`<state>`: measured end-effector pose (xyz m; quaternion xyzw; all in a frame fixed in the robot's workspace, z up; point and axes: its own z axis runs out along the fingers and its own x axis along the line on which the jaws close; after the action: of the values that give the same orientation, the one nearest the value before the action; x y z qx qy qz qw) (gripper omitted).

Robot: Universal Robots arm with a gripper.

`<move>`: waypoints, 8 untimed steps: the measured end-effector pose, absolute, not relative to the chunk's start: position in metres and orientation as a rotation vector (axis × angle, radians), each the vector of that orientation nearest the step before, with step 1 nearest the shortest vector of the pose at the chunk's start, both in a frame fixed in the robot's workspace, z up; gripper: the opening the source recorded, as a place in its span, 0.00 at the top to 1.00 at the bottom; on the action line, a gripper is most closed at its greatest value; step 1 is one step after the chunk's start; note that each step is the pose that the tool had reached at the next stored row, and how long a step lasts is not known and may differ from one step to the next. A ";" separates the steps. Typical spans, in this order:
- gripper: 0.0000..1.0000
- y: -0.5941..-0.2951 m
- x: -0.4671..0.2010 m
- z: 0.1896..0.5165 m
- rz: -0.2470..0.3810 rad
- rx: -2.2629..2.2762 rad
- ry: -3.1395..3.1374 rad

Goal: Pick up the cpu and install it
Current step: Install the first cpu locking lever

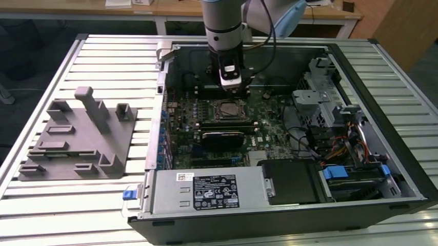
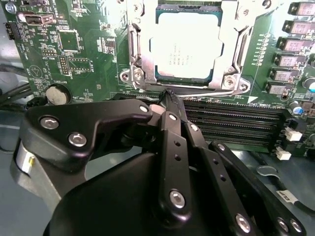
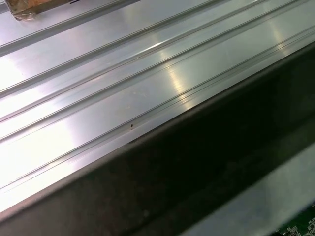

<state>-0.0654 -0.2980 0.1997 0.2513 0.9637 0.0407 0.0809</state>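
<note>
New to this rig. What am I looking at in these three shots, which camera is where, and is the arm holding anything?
The exterior view shows one robot arm reaching down into an open computer case that lies on a slatted metal table. On the exterior view's left sits a grey plastic block with slots and posts. The other two cameras ride on the arm's wrist. The second wrist view looks past the black tool at the motherboard: the cpu already lies in its socket, with the tool's closed tips just short of the socket frame, holding nothing. The first wrist view looks sideways at the table slats and the case's dark edge.
</note>
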 end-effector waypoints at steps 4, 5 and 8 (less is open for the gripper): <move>0.89 -0.298 -0.066 0.198 0.128 0.746 2.862; 0.89 -0.298 -0.066 0.197 0.129 0.745 2.859; 0.89 -0.298 -0.066 0.197 0.131 0.742 2.851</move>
<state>-0.0660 -0.2981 0.1970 0.2505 0.9623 0.0443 0.0961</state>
